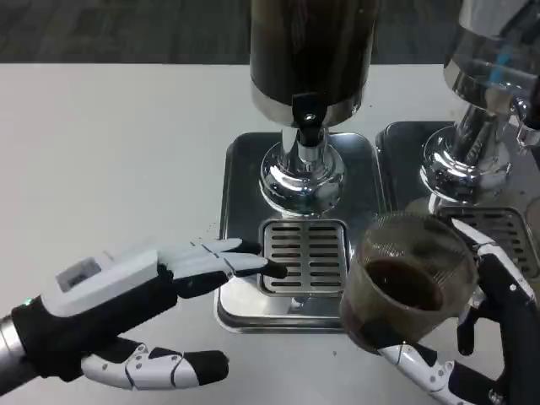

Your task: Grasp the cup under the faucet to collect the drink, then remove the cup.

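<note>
Gripping the filled cup (409, 283) beside the drip tray (304, 253), right hand (485, 325); left hand (143, 304) open, fingertips over grille, dispenser (308, 84) behind.

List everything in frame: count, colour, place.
dispenser: 1, dark tank on a chrome base, top centre, black tap over the grate
second dispenser: 1, clear tank on a chrome base, top right, cut by the edge
tray: 1, steel, under the dark dispenser
grate: 1, steel, slotted, front of the tray
second tray: 1, steel, under the second dispenser
cup: 1, clear, dark drink inside, right of the grate
table: 1, white
left hand: 1, white and black, fingertips at the grate's left edge, holding nothing
right hand: 1, white and black, holds the cup
</note>
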`<action>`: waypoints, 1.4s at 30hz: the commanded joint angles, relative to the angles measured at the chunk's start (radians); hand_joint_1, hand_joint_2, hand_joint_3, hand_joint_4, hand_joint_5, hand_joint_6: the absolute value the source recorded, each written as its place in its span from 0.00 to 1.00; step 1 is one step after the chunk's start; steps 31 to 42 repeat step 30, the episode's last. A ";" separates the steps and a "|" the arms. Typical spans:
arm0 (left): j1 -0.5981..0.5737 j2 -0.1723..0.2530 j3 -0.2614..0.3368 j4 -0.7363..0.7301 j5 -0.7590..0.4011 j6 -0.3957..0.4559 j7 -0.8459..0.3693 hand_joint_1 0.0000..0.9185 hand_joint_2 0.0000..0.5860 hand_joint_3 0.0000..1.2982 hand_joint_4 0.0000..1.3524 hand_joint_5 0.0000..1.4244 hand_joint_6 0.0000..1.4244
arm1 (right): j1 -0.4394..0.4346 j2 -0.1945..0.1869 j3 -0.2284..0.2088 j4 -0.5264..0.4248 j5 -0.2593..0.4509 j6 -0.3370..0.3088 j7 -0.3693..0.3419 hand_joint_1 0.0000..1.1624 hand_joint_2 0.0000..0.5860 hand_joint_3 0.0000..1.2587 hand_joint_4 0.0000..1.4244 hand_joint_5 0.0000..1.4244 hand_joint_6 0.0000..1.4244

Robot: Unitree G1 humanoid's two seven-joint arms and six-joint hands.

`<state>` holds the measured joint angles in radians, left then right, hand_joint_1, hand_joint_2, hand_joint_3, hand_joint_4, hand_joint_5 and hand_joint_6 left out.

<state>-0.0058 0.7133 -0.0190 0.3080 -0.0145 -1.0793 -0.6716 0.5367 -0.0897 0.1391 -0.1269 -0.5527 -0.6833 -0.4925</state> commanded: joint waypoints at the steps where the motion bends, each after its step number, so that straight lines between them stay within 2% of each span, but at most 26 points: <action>1: 0.009 0.024 0.004 -0.007 -0.007 -0.022 0.016 0.00 0.33 0.13 0.06 0.04 0.07 | 0.003 0.009 -0.013 -0.041 0.016 -0.049 -0.006 0.71 0.30 0.54 0.54 0.70 0.94; 42: 0.019 0.047 -0.008 -0.017 -0.020 -0.052 0.028 0.00 0.33 0.13 0.06 0.04 0.06 | 0.020 0.020 -0.033 -0.053 0.018 -0.061 0.011 0.71 0.30 0.54 0.56 0.71 0.95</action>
